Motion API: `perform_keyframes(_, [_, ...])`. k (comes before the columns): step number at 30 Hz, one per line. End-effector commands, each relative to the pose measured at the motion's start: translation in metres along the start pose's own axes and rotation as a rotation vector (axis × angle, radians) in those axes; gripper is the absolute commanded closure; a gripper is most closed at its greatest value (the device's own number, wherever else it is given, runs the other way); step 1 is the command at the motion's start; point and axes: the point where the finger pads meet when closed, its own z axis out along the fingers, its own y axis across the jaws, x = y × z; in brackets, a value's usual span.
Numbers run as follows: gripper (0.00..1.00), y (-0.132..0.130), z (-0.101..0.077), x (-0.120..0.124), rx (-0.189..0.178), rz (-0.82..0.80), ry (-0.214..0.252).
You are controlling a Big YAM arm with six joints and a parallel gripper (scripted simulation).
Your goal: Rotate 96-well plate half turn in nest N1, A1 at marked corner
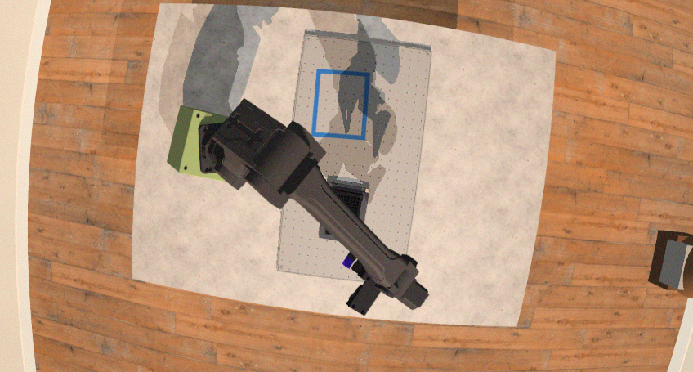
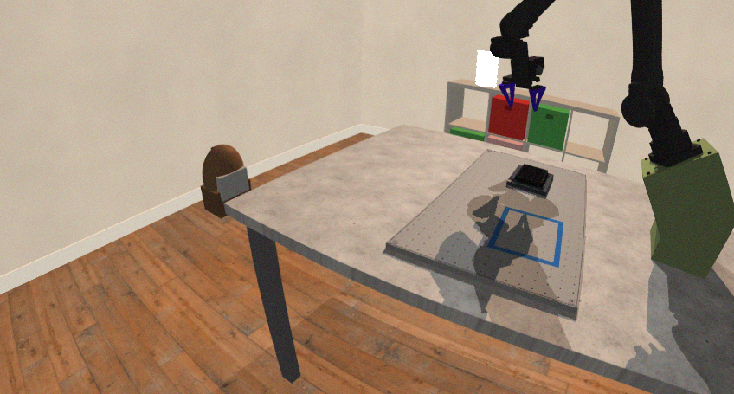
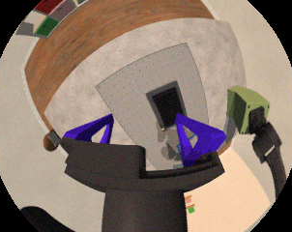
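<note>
Plate (image 1: 354, 199) and its nest (image 1: 326, 230) are lying on the grey deck (image 1: 413, 140) in the top view, mostly hidden under the black arm (image 1: 340, 217), with the blue taped outline (image 1: 315, 103) lying well apart from them. Seen from the side, the gripper (image 2: 522, 95) is hanging high above the black plate (image 2: 531, 176) with its blue fingers (image 2: 506, 93) spread wide and holding nothing. From the wrist, the gripper (image 3: 144, 134) is looking down with the plate (image 3: 165, 104) showing between its parted fingers, far below.
</note>
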Motion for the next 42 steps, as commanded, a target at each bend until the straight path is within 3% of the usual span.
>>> perform_keyframes(1, [0.00,0.006,-0.007,0.010,-0.070,-0.077,0.014])
perform_keyframes(8, [0.00,-0.008,0.011,0.013,-0.094,-0.171,0.050])
perform_keyframes(10, [0.00,-0.014,0.019,0.025,-0.099,-0.208,0.070])
perform_keyframes(13, [0.00,-0.023,0.029,0.030,-0.097,-0.207,0.064])
perform_keyframes(16, [0.00,-0.032,0.039,0.037,-0.118,-0.288,0.103])
perform_keyframes(19, [0.00,-0.042,0.049,0.042,-0.116,-0.288,0.098])
perform_keyframes(21, [0.00,-0.049,0.055,0.048,-0.134,-0.348,0.128])
perform_keyframes(25, [0.00,-0.056,0.061,0.042,-0.148,-0.379,0.134])
perform_keyframes(28, [0.00,-0.068,0.069,0.058,-0.163,-0.450,0.168])
perform_keyframes(36, [0.00,-0.091,0.087,0.069,-0.158,-0.426,0.166])
perform_keyframes(37, [0.00,-0.071,0.077,0.068,-0.195,-0.427,0.156])
perform_keyframes(40, [0.00,-0.071,0.077,0.062,-0.195,-0.415,0.147])
perform_keyframes(42, [0.00,-0.085,0.084,0.062,-0.170,-0.420,0.152])
